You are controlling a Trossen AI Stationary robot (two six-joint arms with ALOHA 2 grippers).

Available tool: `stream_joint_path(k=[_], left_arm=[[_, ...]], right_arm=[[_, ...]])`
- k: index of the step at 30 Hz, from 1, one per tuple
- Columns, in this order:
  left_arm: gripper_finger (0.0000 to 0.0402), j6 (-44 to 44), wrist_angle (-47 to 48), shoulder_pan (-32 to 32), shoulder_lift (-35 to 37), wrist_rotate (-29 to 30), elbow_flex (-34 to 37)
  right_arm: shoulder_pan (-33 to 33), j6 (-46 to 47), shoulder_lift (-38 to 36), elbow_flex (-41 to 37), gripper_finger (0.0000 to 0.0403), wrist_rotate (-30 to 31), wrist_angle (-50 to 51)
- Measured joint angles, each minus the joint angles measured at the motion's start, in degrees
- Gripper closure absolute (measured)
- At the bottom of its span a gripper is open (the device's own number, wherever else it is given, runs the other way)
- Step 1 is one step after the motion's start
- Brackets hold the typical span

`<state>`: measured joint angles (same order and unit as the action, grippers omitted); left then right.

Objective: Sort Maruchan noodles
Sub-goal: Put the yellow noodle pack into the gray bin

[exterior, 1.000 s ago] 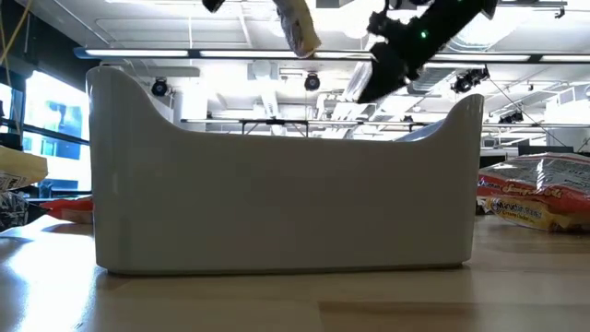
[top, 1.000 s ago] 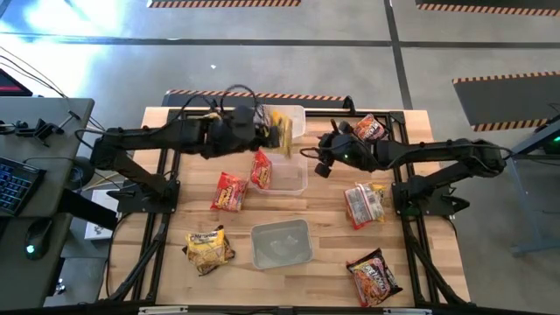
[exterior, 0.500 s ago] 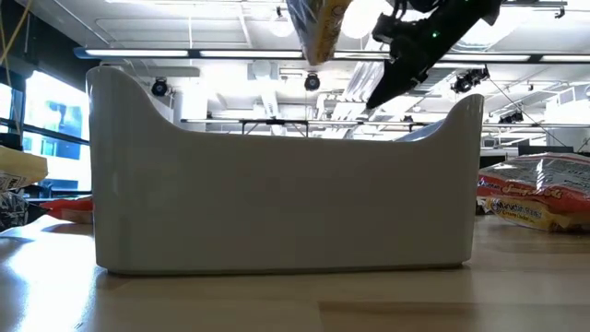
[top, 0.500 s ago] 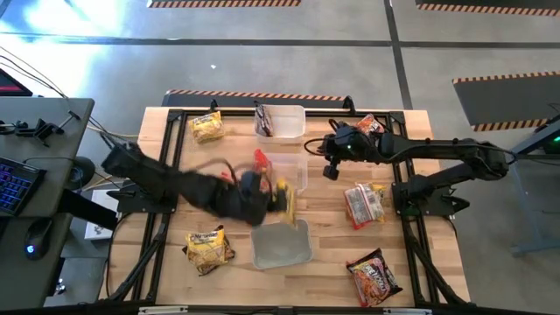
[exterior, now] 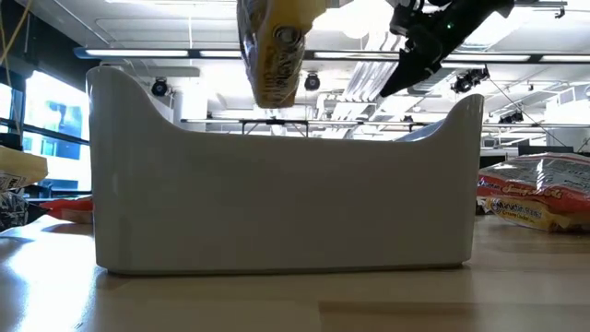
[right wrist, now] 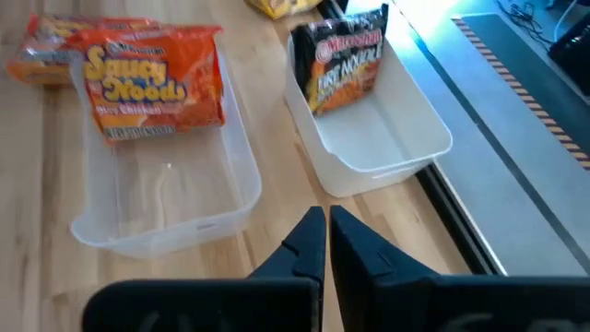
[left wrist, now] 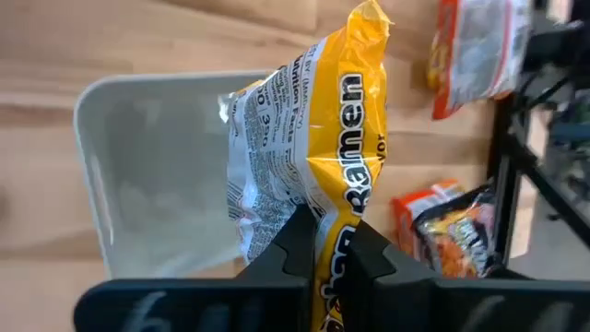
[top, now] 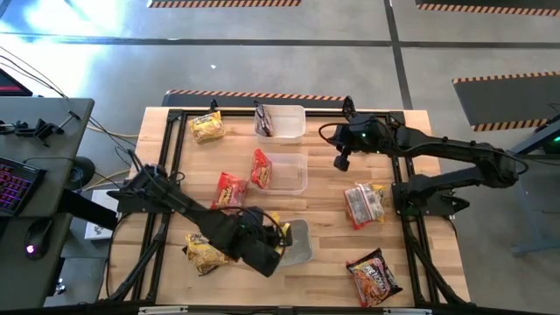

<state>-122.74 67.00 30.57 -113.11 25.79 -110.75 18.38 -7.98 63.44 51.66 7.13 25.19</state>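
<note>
Concrete floor [top: 289,70] with striped hazard tape surrounds the wooden worktop [top: 328,223], where three clear tubs [top: 284,171] sit in a line and noodle packets [top: 365,203] lie scattered. Above the nearest tub [top: 297,241], the left claw [left wrist: 329,242] pinches a yellow ramen packet [left wrist: 313,166]. Over the far right side, the right claw [right wrist: 326,226] hovers with fingers pressed together, empty.
</note>
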Motion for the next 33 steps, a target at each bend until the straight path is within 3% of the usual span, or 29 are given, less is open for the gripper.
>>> stream_joint_path(k=[7,15,33], left_arm=[[0.0396,-0.20,8.57,0.07,-2.66,-7.60,-3.62],[0.0396,-0.16,13.38,-0.02,-2.66,-3.49,-2.09],[0.0396,-2.84,10.06,3.86,-5.29,0.78,-1.62]], right_arm=[[0.52,-0.01,-0.57,0.00,0.0402,-1.05,0.07],[0.51,0.13,-0.57,0.00,0.0403,-1.59,0.07],[0.52,-0.01,-0.55,0.00,0.0403,-1.57,0.02]])
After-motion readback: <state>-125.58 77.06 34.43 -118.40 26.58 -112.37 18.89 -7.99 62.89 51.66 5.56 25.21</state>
